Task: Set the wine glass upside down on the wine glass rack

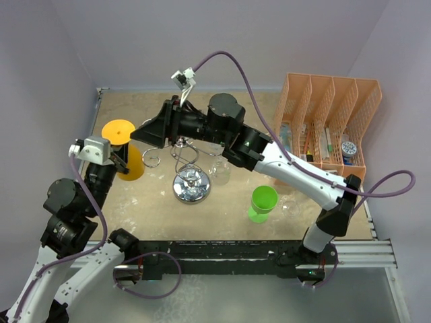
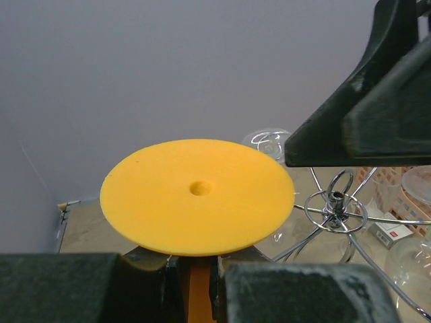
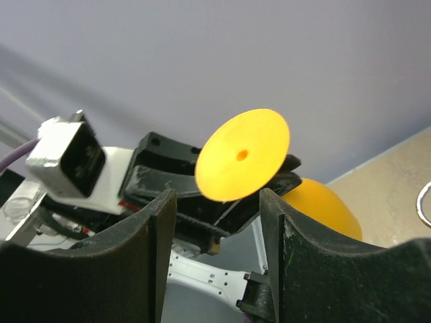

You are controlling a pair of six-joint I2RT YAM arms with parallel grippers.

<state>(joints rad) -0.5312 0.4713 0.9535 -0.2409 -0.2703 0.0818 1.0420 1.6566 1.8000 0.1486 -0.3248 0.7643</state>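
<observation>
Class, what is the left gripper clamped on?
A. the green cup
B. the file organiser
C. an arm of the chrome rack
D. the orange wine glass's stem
D: the left gripper is shut on the orange wine glass, its stem between the jaws just under the round foot.
</observation>
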